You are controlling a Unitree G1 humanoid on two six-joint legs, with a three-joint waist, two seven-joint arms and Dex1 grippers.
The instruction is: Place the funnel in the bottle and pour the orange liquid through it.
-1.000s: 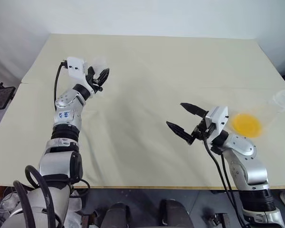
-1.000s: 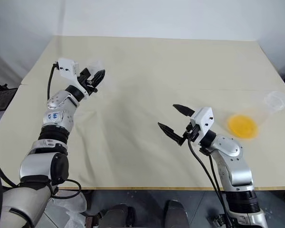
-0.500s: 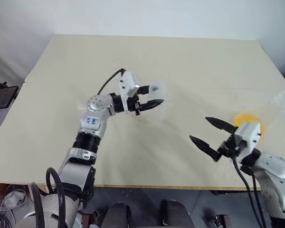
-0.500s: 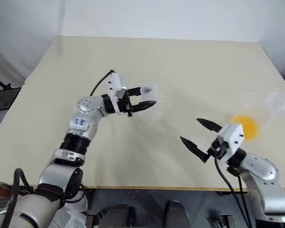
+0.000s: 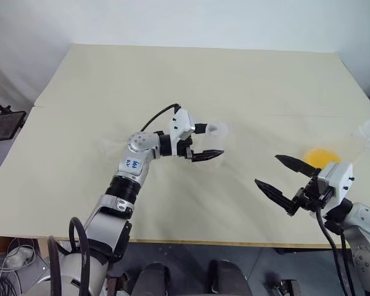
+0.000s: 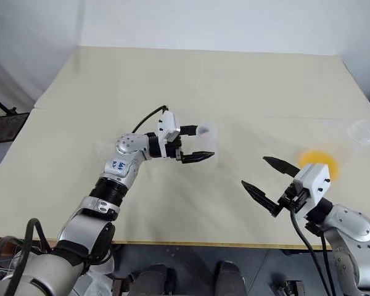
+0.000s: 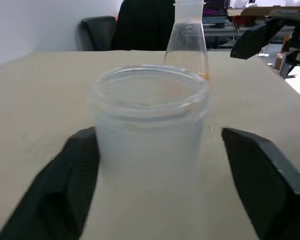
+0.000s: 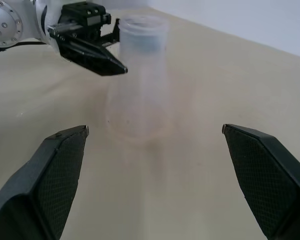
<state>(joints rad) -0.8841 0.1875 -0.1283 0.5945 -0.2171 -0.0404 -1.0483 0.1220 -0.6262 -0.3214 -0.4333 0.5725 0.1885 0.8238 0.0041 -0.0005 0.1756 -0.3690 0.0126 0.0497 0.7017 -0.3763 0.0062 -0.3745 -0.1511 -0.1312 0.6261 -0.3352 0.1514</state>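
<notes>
The bottle [image 8: 140, 85] stands upright mid-desk [image 5: 172, 80], its neck between the spread fingers of the left hand [image 5: 209, 143], none visibly touching. Right of the bottle, the right hand [image 5: 282, 179] gapes empty; behind it lies the orange liquid [image 5: 320, 156]

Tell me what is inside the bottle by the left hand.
The bottle looks empty: its walls are clear and nothing sits in its open mouth. Its floor is too faint to check for drops.
</notes>
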